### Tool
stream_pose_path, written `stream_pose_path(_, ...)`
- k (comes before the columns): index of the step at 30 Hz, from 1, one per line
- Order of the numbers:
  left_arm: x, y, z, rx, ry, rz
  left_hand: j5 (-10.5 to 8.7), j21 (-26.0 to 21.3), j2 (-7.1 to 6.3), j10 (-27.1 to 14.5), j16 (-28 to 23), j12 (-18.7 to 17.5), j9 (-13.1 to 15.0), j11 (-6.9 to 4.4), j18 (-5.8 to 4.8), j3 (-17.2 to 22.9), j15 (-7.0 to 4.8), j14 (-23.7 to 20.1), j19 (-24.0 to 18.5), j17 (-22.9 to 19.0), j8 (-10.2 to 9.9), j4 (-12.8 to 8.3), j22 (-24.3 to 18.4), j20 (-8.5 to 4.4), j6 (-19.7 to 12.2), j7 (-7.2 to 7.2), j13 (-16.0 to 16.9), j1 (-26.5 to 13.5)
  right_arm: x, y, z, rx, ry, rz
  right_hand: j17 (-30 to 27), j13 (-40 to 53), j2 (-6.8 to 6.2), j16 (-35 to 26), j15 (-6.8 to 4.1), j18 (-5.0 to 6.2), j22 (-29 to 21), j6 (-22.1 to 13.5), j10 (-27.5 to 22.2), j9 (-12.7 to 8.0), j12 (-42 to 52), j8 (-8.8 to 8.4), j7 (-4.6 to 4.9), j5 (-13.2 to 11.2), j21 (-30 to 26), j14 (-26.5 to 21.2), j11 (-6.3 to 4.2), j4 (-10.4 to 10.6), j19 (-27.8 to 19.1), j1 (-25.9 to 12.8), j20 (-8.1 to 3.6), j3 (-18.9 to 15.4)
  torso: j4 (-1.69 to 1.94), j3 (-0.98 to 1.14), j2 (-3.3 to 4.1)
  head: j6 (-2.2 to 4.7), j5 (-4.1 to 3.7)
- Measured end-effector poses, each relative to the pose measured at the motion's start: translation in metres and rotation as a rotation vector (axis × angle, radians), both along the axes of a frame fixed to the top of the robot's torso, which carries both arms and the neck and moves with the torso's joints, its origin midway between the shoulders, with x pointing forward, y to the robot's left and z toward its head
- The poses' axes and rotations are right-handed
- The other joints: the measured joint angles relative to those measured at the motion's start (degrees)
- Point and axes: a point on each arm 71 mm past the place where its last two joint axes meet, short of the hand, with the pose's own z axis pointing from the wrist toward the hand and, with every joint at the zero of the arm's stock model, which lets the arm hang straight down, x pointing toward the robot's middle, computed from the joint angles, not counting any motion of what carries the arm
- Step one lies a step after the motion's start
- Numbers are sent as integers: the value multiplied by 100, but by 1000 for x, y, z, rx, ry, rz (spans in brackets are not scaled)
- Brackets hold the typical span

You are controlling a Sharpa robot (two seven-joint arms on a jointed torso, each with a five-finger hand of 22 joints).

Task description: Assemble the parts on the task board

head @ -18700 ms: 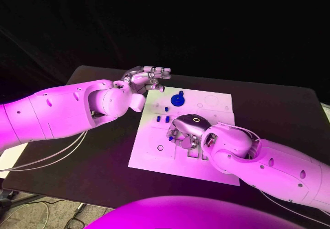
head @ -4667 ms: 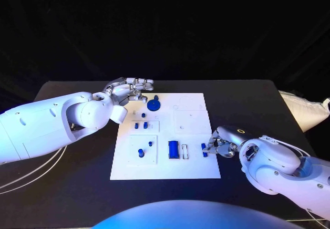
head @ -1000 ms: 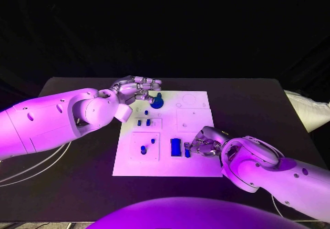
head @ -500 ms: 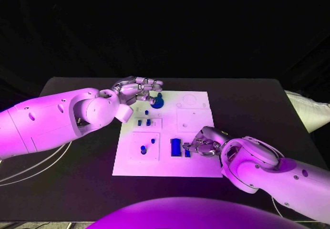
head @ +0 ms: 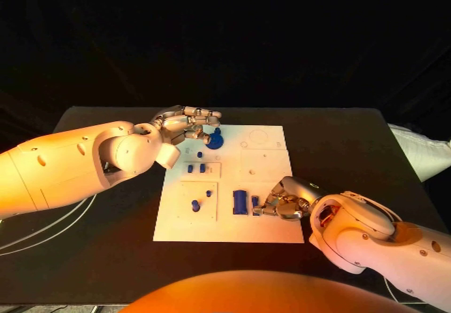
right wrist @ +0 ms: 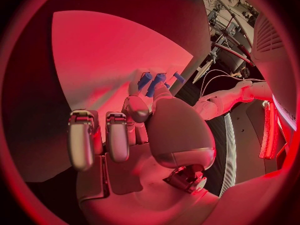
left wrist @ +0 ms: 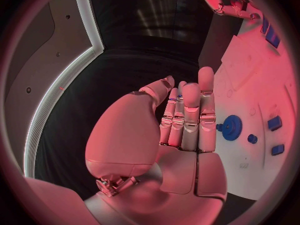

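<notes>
The white task board (head: 268, 225) lies in the middle of the black table (head: 376, 143), and I place everything by it. At its near edge a blue rectangular block (head: 240, 201) sits in its slot. Just beside that block, my right hand (head: 282, 201) is shut above a small blue peg (head: 255, 203); I cannot tell whether it is seated yet. Left of the block a short blue pin (head: 195, 206) stands in a square panel, and further up two small blue pieces (head: 195, 168) stand side by side. At the board's far left corner lies a blue gear (head: 215, 139); my left hand (head: 188, 124) hovers just above it, fingers curled in, holding nothing. I judge the assembly partway done, with several outlined slots on the board's right half unfilled.
</notes>
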Motion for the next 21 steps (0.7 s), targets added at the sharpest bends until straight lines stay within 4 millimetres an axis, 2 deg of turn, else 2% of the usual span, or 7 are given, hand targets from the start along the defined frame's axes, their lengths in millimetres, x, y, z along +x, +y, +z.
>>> stream_pose_path(4, 0, 0, 0, 1, 0, 0, 0, 0, 0, 0, 0, 0, 0, 0, 0, 0, 0, 0, 0, 0, 0, 0, 0, 0, 0, 0, 0, 0, -2, 0, -1, -1, 7, 5, 0, 0, 27, 0, 0, 0, 0, 0, 0, 22, 0, 0, 0, 0, 0, 0, 0, -31, 0, 209, 0, -31, 0, -1, 0, 2, -13)
stream_pose_path(11, 0, 0, 0, 1, 0, -1, 0, 0, 0, 2, 0, 0, 0, -2, 0, 0, 0, 0, 0, 0, 0, 0, 0, 0, 0, 0, 0, 0, 0, 0, -5, -8, 16, 8, 0, 12, 157, 0, 0, 0, 0, 0, 0, 50, -11, 0, 0, 0, 0, 0, 0, -143, 0, 505, 0, -28, 12, -4, 0, 12, -30)
stream_pose_path(21, 0, 0, 0, 1, 1, -2, 0, 0, 0, -13, 0, 0, 0, 13, 0, 0, 0, 0, 0, 1, 0, 0, 0, 0, 0, 0, 0, 0, 5, 0, -11, -16, 23, -1, -1, 45, 281, 0, 0, 0, -1, 0, 0, 82, -22, 1, 0, 55, 0, 0, 0, -140, 0, 587, 0, -31, 18, -6, 2, 4, -26)
